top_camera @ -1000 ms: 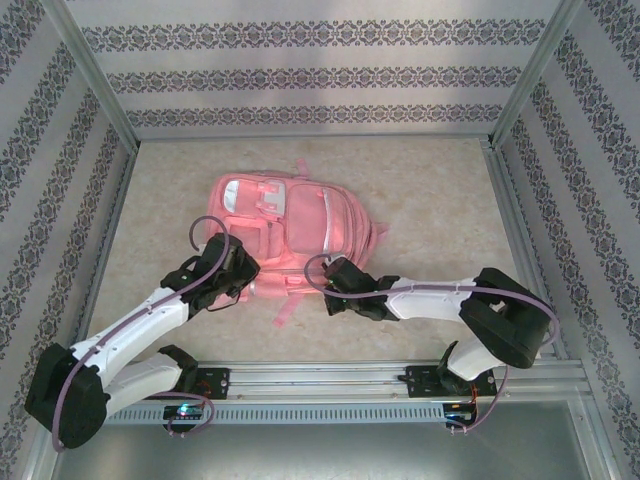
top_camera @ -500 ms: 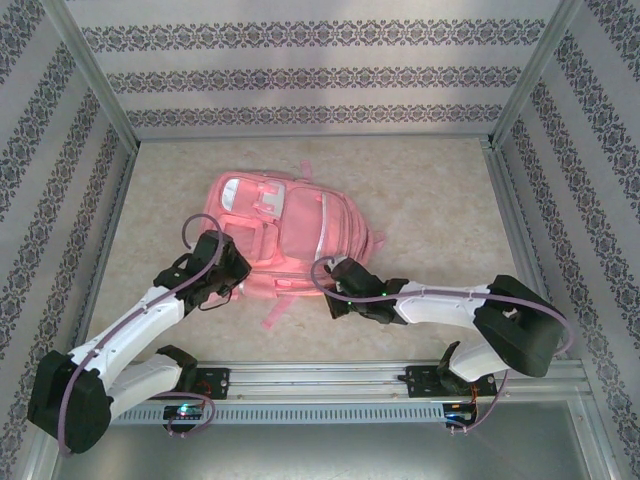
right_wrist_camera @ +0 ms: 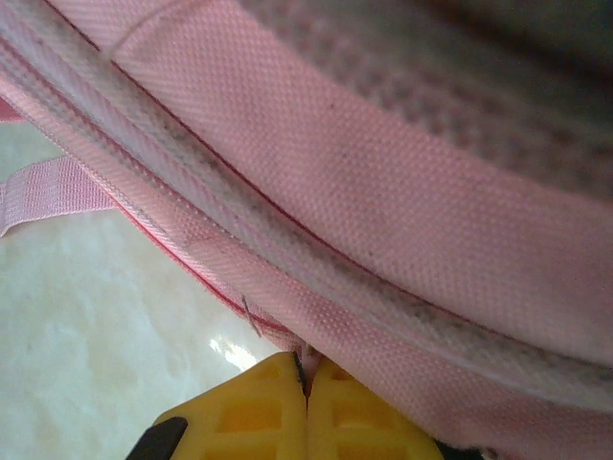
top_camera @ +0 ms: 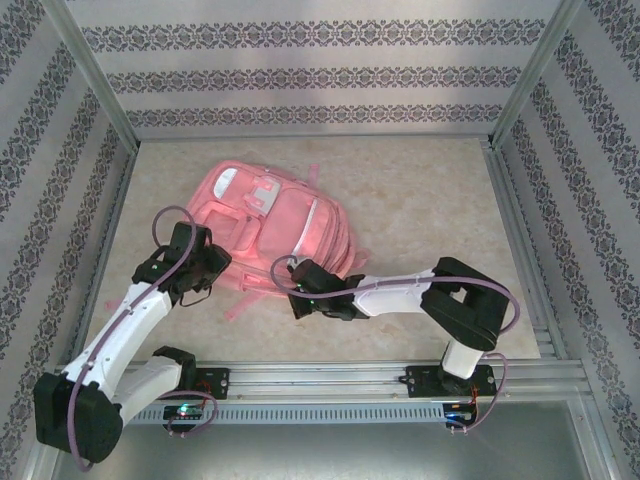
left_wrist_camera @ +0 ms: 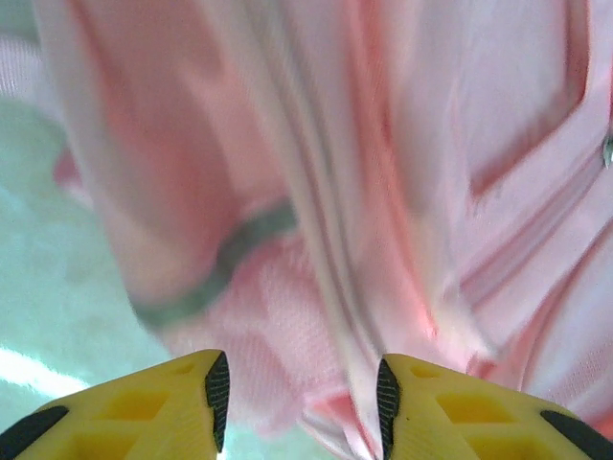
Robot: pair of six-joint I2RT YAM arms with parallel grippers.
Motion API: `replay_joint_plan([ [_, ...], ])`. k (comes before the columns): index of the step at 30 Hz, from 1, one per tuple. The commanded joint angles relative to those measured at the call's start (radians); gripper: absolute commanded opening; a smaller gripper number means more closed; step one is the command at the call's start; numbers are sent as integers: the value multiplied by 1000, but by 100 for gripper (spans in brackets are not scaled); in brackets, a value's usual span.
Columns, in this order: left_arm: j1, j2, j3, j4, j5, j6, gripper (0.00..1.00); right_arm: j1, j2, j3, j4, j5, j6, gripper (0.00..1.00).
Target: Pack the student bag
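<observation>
Tabletop (top_camera: 430,200), student bag (top_camera: 280,215) dragged left, left gripper (left_wrist_camera: 302,388) opened

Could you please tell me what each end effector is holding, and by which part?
The right end effector pinches the pink backpack by its near edge seam; the left end effector stands open, gripping nothing.

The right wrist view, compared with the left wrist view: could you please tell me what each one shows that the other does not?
Right wrist: the right fingers, yellow, are pressed together at a seam of the student bag, apparently pinching it. The weave is sharp, and a flat pink strap lies on the table.
Left wrist: the left fingers, also yellow, stand apart with a gap between them. The bag's face is blurred, and a dark band crosses the fabric.
Both: close-up pink bag fabric with pale tabletop beside it.
</observation>
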Motion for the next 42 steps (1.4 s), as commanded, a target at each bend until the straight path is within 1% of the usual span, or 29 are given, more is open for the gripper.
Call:
replay_joint_plan([
  [1,-50,-37,-56,-26,79,-133,46,12,41,68,89,2,35,0],
  [6,-188,-66,-110,70,39,-243,48,12,64,76,112,-5,49,0],
  [11,-260,-1,-133,186,16,-289,49,12,76,68,133,-18,64,0],
  [14,-290,36,-134,265,-16,-286,49,12,74,60,146,-27,68,0],
  [20,-300,74,-153,416,-59,-271,48,11,75,36,183,-40,86,0],
  [28,-300,157,-186,497,-113,-245,44,3,76,21,217,-57,108,0],
  [29,-300,161,-187,497,-125,-242,42,2,74,20,216,-57,107,0],
  [32,-289,158,-173,505,-165,-193,34,3,67,19,189,-42,105,0],
  [37,-239,118,-146,471,-210,-114,11,0,31,5,83,-7,75,0],
  [39,-222,116,-149,470,-208,-105,2,-4,19,-4,57,-10,64,0],
  [40,-212,118,-155,473,-201,-103,0,-9,12,-11,48,-11,63,0],
  [42,-196,117,-171,483,-187,-105,0,-15,-1,-26,36,-12,63,0],
])
